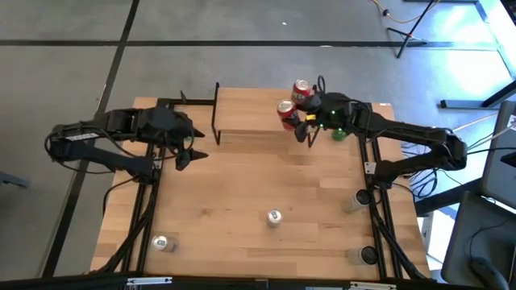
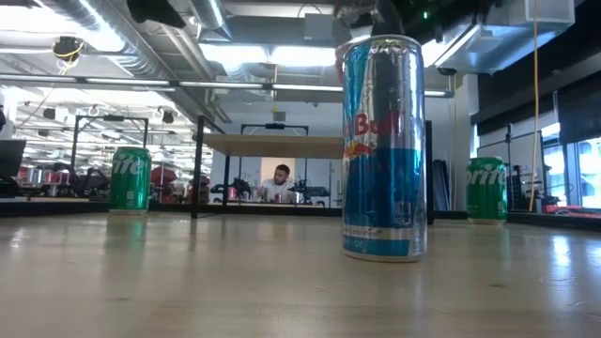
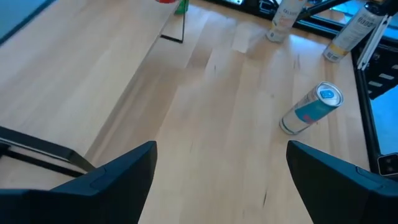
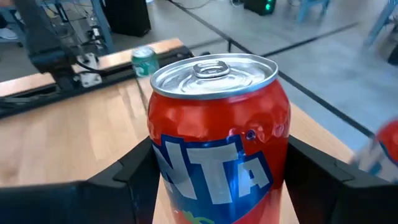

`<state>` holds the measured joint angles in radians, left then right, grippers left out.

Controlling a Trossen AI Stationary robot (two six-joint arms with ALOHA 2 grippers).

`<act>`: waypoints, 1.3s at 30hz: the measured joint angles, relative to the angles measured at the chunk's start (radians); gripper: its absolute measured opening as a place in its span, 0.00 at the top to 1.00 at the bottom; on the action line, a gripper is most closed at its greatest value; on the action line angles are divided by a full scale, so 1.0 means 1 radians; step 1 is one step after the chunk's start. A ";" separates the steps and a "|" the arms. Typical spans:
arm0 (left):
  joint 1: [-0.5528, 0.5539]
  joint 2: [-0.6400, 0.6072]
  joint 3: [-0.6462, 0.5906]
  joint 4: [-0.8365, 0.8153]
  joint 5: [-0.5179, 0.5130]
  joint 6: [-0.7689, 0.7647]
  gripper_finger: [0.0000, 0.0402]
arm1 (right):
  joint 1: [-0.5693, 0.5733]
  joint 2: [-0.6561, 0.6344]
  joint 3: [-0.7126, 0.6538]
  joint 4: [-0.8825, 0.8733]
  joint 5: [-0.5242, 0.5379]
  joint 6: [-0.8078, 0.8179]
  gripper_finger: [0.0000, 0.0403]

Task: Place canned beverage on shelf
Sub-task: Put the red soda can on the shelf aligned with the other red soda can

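red Fanta can [image 4: 217, 137]: dented aluminium cylinder, upright between right gripper [image 1: 300, 127] jaws, clamped, over light-wood shelf [image 1: 250, 113] | left gripper [image 1: 187, 155]: jaws apart, empty, beside shelf

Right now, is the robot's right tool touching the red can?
Touching. In the right wrist view the red can fills the space between the right tool's two dark fingers, with both pressed against its sides and no gap showing.

Right pincer [image 1: 299, 121] clamped, arm extended over far edge, left pincer [image 1: 192, 155] spread wide, arm idle
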<state>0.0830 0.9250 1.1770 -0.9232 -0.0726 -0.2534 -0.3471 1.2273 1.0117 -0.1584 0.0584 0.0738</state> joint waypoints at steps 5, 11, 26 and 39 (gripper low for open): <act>0.000 0.011 0.000 0.003 -0.011 -0.008 0.14 | -0.076 -0.008 -0.077 0.102 -0.103 -0.003 0.36; 0.000 0.016 0.000 0.026 -0.023 -0.033 0.14 | -0.145 -0.006 -0.128 0.124 -0.148 -0.053 0.37; 0.000 0.016 0.000 0.074 -0.076 -0.063 0.14 | -0.203 -0.012 -0.167 0.141 -0.209 -0.100 0.27; 0.000 0.016 0.000 0.074 -0.076 -0.085 0.14 | -0.204 -0.009 -0.141 0.059 -0.159 -0.110 0.13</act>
<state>0.0830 0.9405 1.1767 -0.8494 -0.1482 -0.3382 -0.5507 1.2182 0.8705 -0.0991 -0.1006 -0.0358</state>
